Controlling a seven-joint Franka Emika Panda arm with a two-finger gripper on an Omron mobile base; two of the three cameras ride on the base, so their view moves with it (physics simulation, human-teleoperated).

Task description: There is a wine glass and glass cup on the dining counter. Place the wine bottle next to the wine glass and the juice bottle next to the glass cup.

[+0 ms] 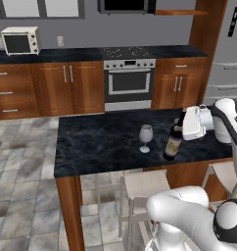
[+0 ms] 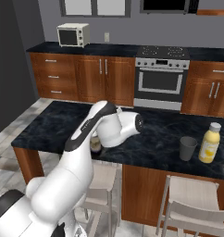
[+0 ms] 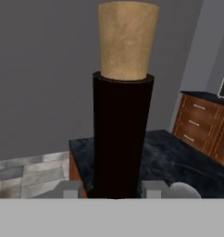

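Gripper [image 3: 111,189]: open around the neck of the wine bottle [image 1: 173,144]; in the hand view one grey finger [image 3: 69,189] sits on each side of the dark neck, the left one not touching it
Wine bottle: stands upright on the dining counter [image 1: 91,142]; its base rests on the black top near the front edge; dark glass, cream label, tan top
Wine glass [image 1: 146,138]: upright on the counter; just beside the bottle, on its left in the left base view; not touching it
Glass cup [image 2: 188,148]: grey; stands on the counter far along from the bottle, near the front edge
Juice bottle [image 2: 209,143]: yellow with a pale cap; upright just beside the cup; well apart from the wine bottle
Stools [image 2: 190,208]: pale; tucked under the counter's front
Behind: oven [image 1: 129,81], brown cupboards [image 1: 66,88] and a white toaster oven [image 1: 20,41] by the far wall
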